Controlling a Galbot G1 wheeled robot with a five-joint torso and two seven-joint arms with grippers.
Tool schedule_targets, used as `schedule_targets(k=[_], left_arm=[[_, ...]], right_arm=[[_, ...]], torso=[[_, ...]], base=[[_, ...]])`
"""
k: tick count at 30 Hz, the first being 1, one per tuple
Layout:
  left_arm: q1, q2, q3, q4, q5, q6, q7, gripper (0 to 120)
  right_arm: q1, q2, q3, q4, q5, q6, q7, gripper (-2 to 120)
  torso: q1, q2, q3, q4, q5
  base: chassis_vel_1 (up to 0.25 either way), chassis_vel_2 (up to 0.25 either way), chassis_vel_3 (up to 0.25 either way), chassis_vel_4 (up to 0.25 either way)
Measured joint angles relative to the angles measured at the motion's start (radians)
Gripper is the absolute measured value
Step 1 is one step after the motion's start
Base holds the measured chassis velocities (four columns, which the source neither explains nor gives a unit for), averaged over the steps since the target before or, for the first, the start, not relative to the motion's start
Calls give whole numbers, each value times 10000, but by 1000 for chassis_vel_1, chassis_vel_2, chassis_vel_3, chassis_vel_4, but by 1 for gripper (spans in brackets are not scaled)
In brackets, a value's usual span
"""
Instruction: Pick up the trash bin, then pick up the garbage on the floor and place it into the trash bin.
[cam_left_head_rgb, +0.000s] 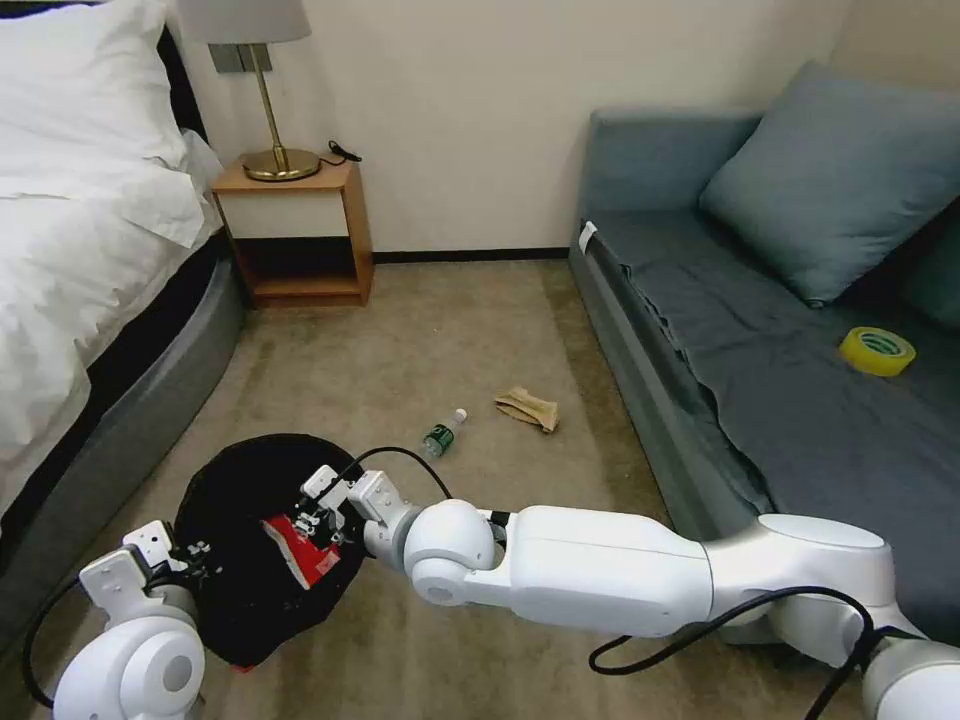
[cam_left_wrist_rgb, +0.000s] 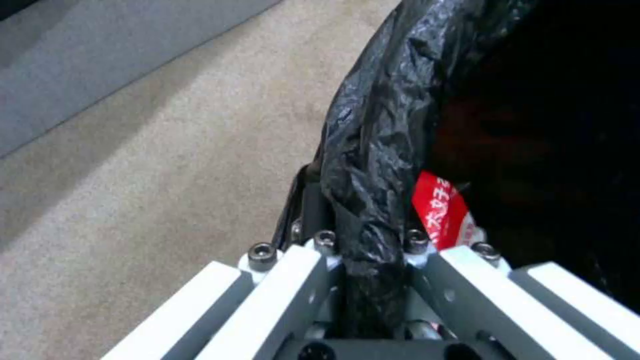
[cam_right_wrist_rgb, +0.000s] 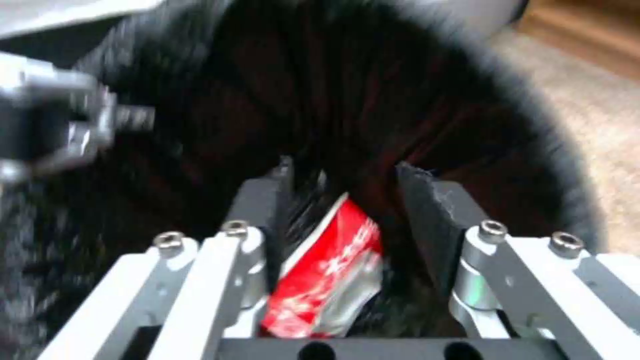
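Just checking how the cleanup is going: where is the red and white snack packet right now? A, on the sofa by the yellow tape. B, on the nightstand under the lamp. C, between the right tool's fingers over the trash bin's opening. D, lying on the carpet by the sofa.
C: the red-white snack packet sits between the open right tool fingers above the trash bin, whose rim the left tool grips.

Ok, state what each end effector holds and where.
Left end effector: trash bin, by its lined rim. Right end effector: open, red packet loose between its fingers.
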Motion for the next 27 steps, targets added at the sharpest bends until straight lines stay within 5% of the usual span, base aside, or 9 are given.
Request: schedule_targets(k=[5,7,8,10,13,16,22,27], left_arm=[[-14,32,-48,0,-3,0,9,1],[-3,68,-122,0,-12,-14,36,1],[-3,68,-122,0,-12,-14,36,1],[12,91,-184,-11,-41,-33,108,1],[15,99,-213,-14,-52,-52,132,1],[18,99,-284,-17,-61,-78,151,1],[16,95,-454,-30,-61,-109,219,1],[46,199,-548,-105,-86,-117,247,1]], right_arm=[[-199,-902,1187,702,-296,85,72,62],[-773,-2290,2645,1379,-740,389,-35,73],[-773,-2290,2645,1379,-740,389,-35,73],[-1847,-3325,4150,2026,-1575,945,-432,82],[-2610,-3829,5136,2391,-2265,1441,-551,88],[-5470,-4647,8552,3662,-3979,2171,-569,99],[-9800,-3849,11907,5203,-5595,2459,-142,100],[-11839,-2860,12291,5520,-7074,2910,91,100]], torso=[[0,0,0,5,3],[0,0,0,-3,3],[0,0,0,-3,3],[0,0,0,-12,6],[0,0,0,-8,7],[0,1,-1,-1,5],[-1,1,-2,-5,0],[0,2,-2,-4,0]], base=[[0,0,0,0],[0,0,0,0],[0,0,0,0],[0,0,0,0],[0,0,0,0],[0,0,0,0],[0,0,0,0],[0,0,0,0]])
